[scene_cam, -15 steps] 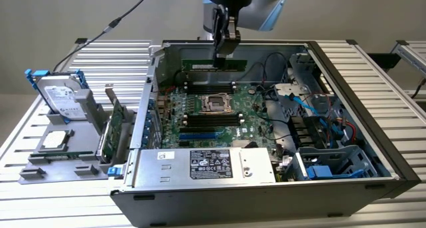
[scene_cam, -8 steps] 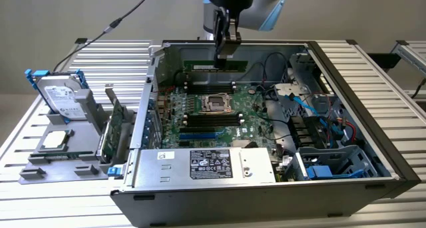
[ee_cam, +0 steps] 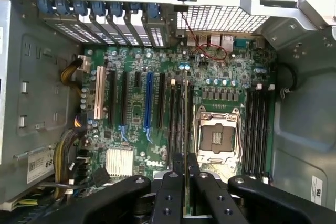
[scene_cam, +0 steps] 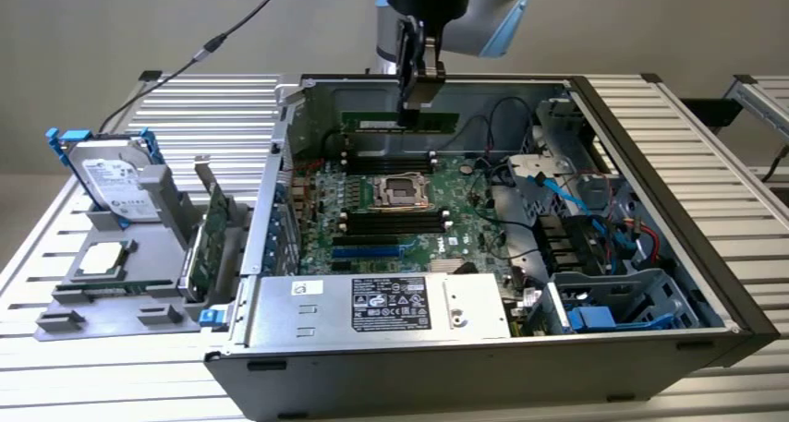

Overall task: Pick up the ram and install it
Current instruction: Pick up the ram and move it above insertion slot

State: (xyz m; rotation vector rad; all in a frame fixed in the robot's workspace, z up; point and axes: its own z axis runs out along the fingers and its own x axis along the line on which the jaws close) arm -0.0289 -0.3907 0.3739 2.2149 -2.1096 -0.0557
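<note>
The ram, a thin green stick, hangs level above the far side of the open computer case, and my gripper is shut on its top edge. In the wrist view the ram appears edge-on as a thin line running out from between the black fingers. It lies over the dark memory slots beside the CPU socket. A second bank of slots sits on the socket's other side. In the exterior view the slots flank the socket on the motherboard below the stick.
On the exterior view's left a grey holder carries a silver hard drive with blue rails, a CPU chip and a tall green expansion card. Inside the case are a power supply, cables and a drive cage.
</note>
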